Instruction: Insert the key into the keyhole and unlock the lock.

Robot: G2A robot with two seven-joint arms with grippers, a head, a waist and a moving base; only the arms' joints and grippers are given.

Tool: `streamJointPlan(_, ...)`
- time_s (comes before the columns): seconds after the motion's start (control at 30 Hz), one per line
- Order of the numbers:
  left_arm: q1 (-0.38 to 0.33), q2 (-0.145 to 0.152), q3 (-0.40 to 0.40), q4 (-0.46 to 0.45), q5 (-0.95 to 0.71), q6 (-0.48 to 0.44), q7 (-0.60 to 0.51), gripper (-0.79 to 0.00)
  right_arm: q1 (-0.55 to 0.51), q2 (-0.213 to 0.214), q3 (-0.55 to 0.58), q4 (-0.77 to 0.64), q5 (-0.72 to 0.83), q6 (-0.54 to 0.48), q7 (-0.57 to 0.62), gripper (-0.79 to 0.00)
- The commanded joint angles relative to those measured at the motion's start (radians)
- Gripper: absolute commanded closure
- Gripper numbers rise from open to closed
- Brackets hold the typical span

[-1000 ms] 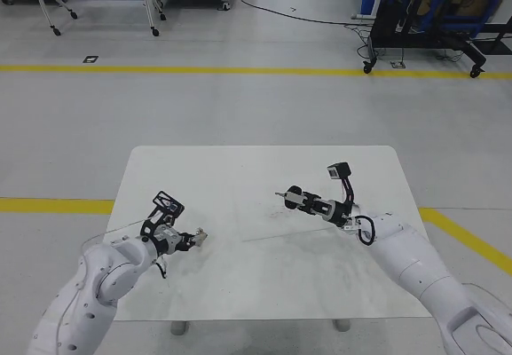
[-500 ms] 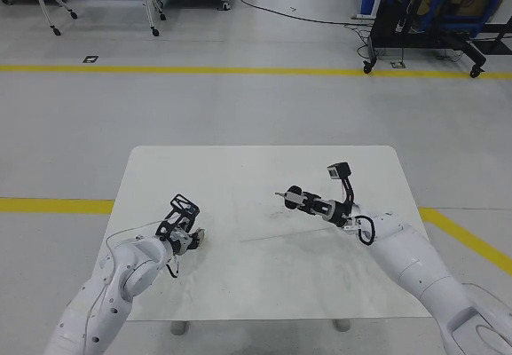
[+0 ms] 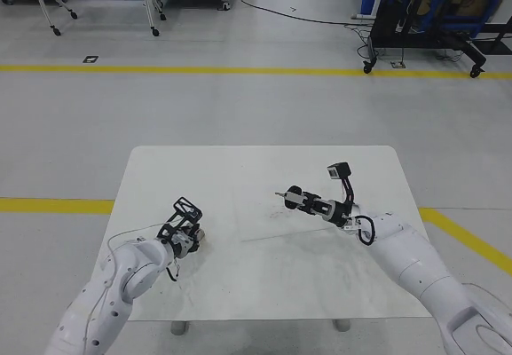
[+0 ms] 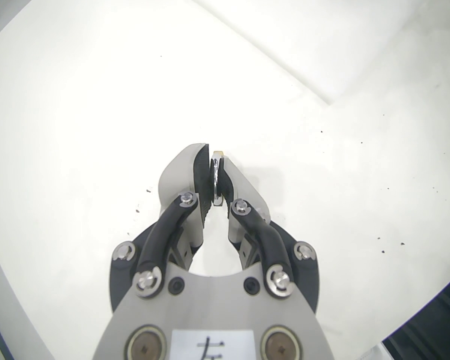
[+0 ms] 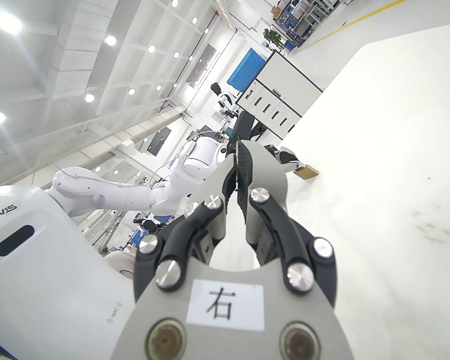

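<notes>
Brass lock (image 5: pixel 306 171) is at the near-left of the white table (image 3: pixel 256 275), held by the left gripper (image 4: pixel 214 159). That gripper's fingers (image 4: pixel 200 174) are clamped tight on the silver shackle (image 4: pixel 215 185), and a bit of the brass body pokes out past the tips. In the right wrist view the body is down at tabletop level, below the fingertips. Can't tell whether it rests on the surface or hangs just clear.

Right gripper (image 3: pixel 288 196) is over the middle-right of the table, well apart from the lock, with its tips pointing left. Its pads (image 5: pixel 247 166) are pressed together with no gap visible. In the top view a thin metal sliver, the key (image 3: pixel 279 193), sticks out of the tips to the left. It is too small to make out its shape. Key and lock are not touching, with bare tabletop between them. Can't tell which way the keyhole faces.

On the tabletop, a faint straight edge line (image 3: pixel 278 234) runs between the two grippers. Dark scuff marks (image 3: pixel 284 213) sit just near of the right gripper's tips. Yellow floor stripe (image 3: pixel 238 69) runs across beyond the table's far side.
</notes>
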Motion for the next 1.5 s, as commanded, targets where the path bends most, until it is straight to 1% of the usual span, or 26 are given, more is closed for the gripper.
streamJointPlan(0.0,-0.007,-0.003,0.007,0.007,0.004,0.010,-0.001,0.000,0.000,0.000,0.000,0.000,0.000,0.000,0.000,0.000)
streamJointPlan(0.1,-0.016,-0.005,0.017,0.016,0.006,0.005,-0.009,0.000,0.000,0.000,0.000,0.000,0.000,0.000,0.000,0.000)
streamJointPlan(0.33,-0.022,-0.009,0.021,0.027,0.026,0.029,-0.013,0.000,0.000,0.000,0.000,0.000,0.000,0.000,0.000,0.000)
streamJointPlan(0.4,-0.022,-0.012,0.020,0.028,0.019,0.037,0.008,0.000,0.000,0.000,0.000,0.000,0.000,0.000,0.000,0.000)
streamJointPlan(0.5,-0.019,-0.013,0.016,0.027,0.001,0.020,0.045,0.000,0.000,0.000,0.000,0.000,0.000,0.000,0.000,0.000)
streamJointPlan(0.57,-0.016,-0.014,0.005,0.024,-0.035,0.005,0.094,0.000,0.000,0.000,0.000,0.000,0.000,0.000,0.000,0.000)
streamJointPlan(0.6,-0.013,-0.015,-0.008,0.025,-0.065,0.015,0.131,0.000,0.000,0.000,0.000,0.000,0.000,0.000,0.000,0.000)
streamJointPlan(0.63,-0.012,-0.016,-0.012,0.026,-0.070,0.020,0.142,0.000,0.000,0.000,0.000,0.000,0.000,0.000,0.000,0.000)
streamJointPlan(0.87,-0.012,-0.016,-0.012,0.026,-0.070,0.020,0.142,0.000,0.000,0.000,0.000,0.000,0.000,0.000,0.000,0.000)
streamJointPlan(0.9,-0.011,-0.017,-0.015,0.027,-0.084,0.029,0.149,0.000,0.000,0.000,0.000,0.000,0.000,0.000,0.000,0.000)
streamJointPlan(0.93,-0.014,-0.022,-0.024,0.037,-0.159,0.044,0.172,0.000,0.000,0.000,0.000,0.000,0.000,0.000,0.000,0.000)
streamJointPlan(0.97,-0.024,-0.026,-0.027,0.057,-0.274,0.000,0.168,0.000,-0.007,-0.001,-0.001,-0.014,-0.009,0.020,-0.015,0.000)
streamJointPlan(1.0,-0.052,-0.029,-0.040,0.103,-0.415,-0.058,0.131,0.000,-0.011,-0.002,0.003,-0.029,-0.019,0.041,-0.039,0.000)
streamJointPlan(1.03,-0.093,-0.032,-0.055,0.162,-0.546,-0.094,0.088,0.000,-0.014,-0.003,0.006,-0.038,-0.030,0.063,-0.062,0.000)
streamJointPlan(1.07,-0.135,-0.035,-0.055,0.217,-0.644,-0.122,0.038,0.000,-0.016,-0.005,0.007,-0.045,-0.042,0.082,-0.083,0.000)
streamJointPlan(1.13,-0.223,-0.046,-0.034,0.332,-0.854,-0.214,-0.076,0.000,-0.019,-0.012,0.004,-0.061,-0.057,0.109,-0.118,0.000)
streamJointPlan(1.17,-0.273,-0.051,-0.023,0.397,-0.915,-0.225,-0.120,0.000,-0.020,-0.015,0.001,-0.067,-0.061,0.111,-0.122,0.000)
streamJointPlan(1.23,-0.355,-0.067,0.019,0.494,-1.026,-0.279,-0.186,0.000,-0.019,-0.023,-0.004,-0.073,-0.062,0.108,-0.122,0.000)
streamJointPlan(1.27,-0.394,-0.075,0.034,0.545,-1.075,-0.296,-0.204,0.000,-0.019,-0.026,-0.009,-0.077,-0.048,0.095,-0.103,0.000)
streamJointPlan(1.33,-0.454,-0.090,0.074,0.610,-1.105,-0.349,-0.221,0.000,-0.015,-0.033,-0.010,-0.058,-0.011,0.083,-0.080,0.000)
streamJointPlan(1.4,-0.462,-0.092,0.081,0.618,-1.112,-0.359,-0.224,0.000,-0.015,-0.039,-0.009,-0.052,0.054,0.064,-0.044,0.000)
streamJointPlan(1.47,-0.462,-0.092,0.081,0.618,-1.112,-0.359,-0.224,0.000,-0.029,-0.041,-0.009,-0.069,0.126,0.043,0.028,0.000)
